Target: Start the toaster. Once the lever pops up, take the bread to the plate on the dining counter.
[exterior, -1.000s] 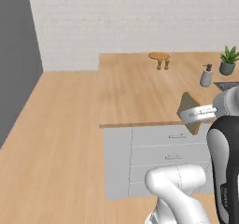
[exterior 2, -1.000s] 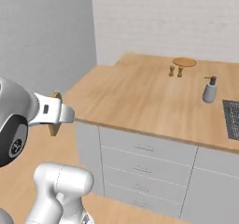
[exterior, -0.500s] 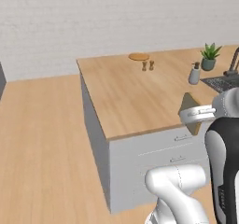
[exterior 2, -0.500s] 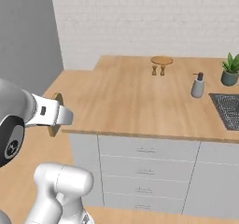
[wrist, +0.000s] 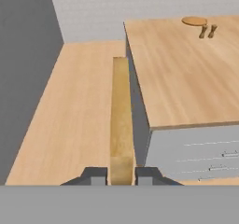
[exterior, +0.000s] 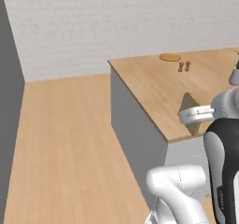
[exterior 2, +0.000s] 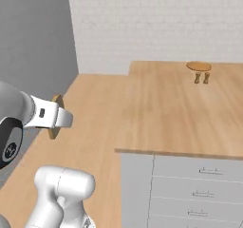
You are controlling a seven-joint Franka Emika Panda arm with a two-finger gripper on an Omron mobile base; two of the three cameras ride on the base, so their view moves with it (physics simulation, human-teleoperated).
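While our jaws are clamping the bread point(wrist: 121, 120) edge-on at the bottom centre of the hand view, we are facing the dining counter point(wrist: 186, 73), whose plate point(wrist: 194, 21) is sitting upper right beside two small brown shakers point(wrist: 208, 31).

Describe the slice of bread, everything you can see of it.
The bread is a thin tan slice with a lighter golden crust. In the hand view it shows edge-on, a long narrow strip rising from between the fingertips of the pincer, which is shut on its lower end. It is carried in the air, short of the dining counter. Nothing else touches it. From the left base view, part of its flat face shows.
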